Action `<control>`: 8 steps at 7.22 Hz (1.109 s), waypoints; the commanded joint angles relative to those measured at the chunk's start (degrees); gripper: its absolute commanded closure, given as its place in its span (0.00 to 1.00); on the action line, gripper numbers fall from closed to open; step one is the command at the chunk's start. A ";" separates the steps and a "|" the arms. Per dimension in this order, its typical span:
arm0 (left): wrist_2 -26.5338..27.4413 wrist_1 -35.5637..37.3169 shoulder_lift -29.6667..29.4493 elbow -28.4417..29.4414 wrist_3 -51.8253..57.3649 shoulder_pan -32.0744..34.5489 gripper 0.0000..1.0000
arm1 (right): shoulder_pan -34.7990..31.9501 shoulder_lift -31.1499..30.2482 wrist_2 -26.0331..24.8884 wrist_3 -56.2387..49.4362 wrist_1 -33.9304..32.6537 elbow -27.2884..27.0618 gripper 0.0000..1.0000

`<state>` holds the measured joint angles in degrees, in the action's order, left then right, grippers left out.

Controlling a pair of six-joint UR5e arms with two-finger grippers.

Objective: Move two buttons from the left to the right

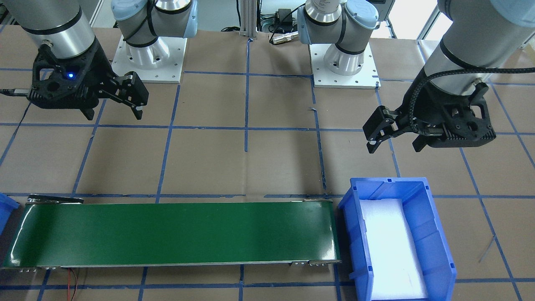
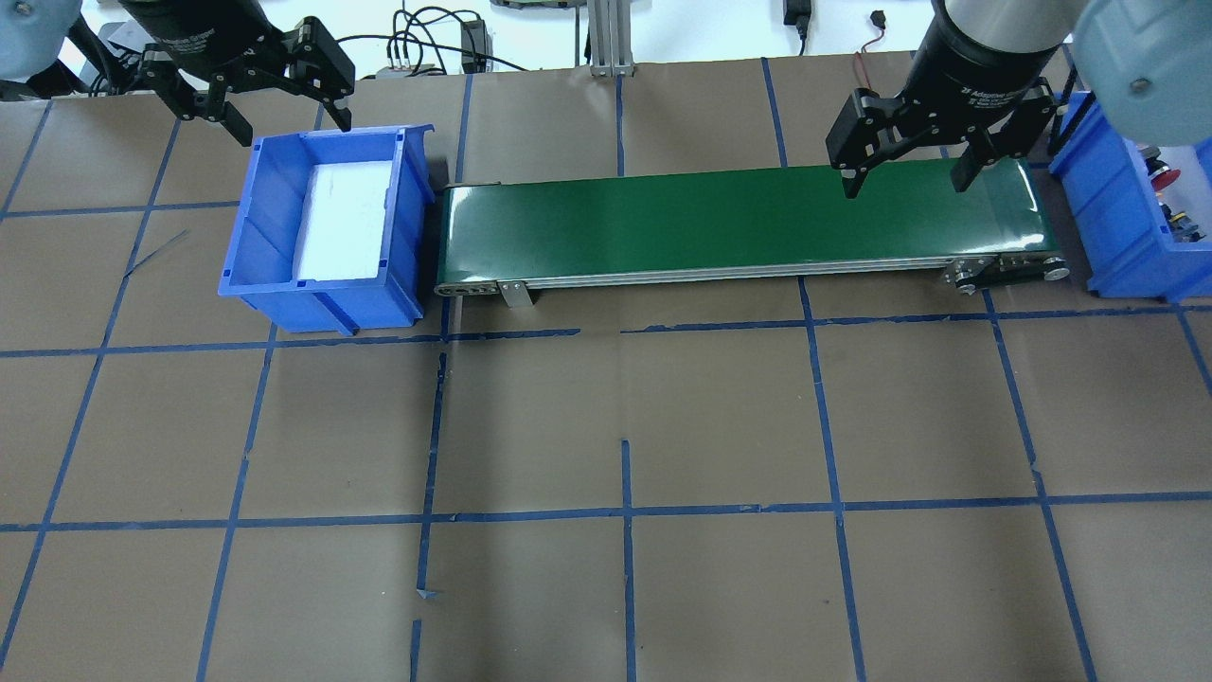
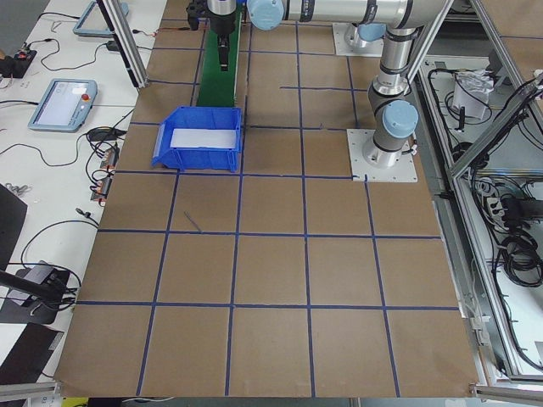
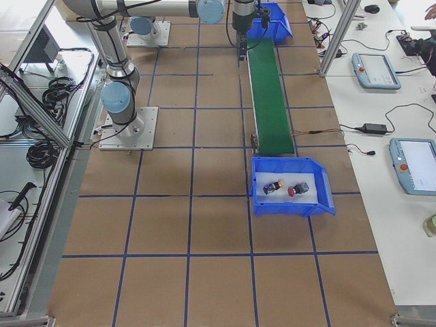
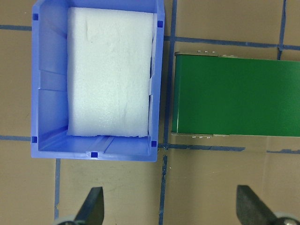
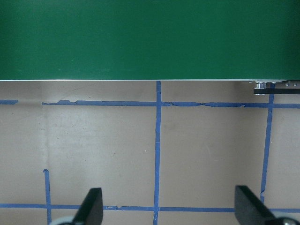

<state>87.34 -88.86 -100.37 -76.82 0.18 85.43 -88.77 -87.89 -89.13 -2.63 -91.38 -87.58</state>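
Observation:
Both buttons lie on white foam in the blue bin (image 4: 320, 204) at the robot's right end of the belt: the yellow-capped button (image 4: 274, 186) and, beside it, the red-capped button (image 4: 296, 190). The overhead view shows both buttons at its right edge. My right gripper (image 2: 906, 187) hangs open and empty over the paper on my side of the green conveyor belt (image 2: 739, 213), to the left of that bin. My left gripper (image 2: 292, 123) is open and empty above the near corner of the left blue bin (image 2: 248, 227), which holds only a white foam pad (image 5: 110, 72).
The long belt runs between the two bins along the far side of the table. Brown paper with a blue tape grid (image 2: 625, 426) covers the table. Both arm bases (image 1: 148, 58) stand on white plates at the robot's side. Cables and pendants lie beyond the table edge (image 4: 371, 127).

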 commanded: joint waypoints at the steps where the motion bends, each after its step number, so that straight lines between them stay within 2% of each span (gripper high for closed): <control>1: -0.07 0.00 0.00 0.09 0.00 0.00 0.00 | 0.00 0.00 0.01 -0.09 -0.02 -0.13 0.00; 8: 0.72 -0.52 0.97 -1.14 1.14 -1.75 0.00 | 0.09 0.08 0.01 -0.53 -0.02 -0.13 0.00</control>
<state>87.86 -89.27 -99.83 -77.45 1.10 84.36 -88.74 -87.80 -89.12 -3.11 -91.41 -87.72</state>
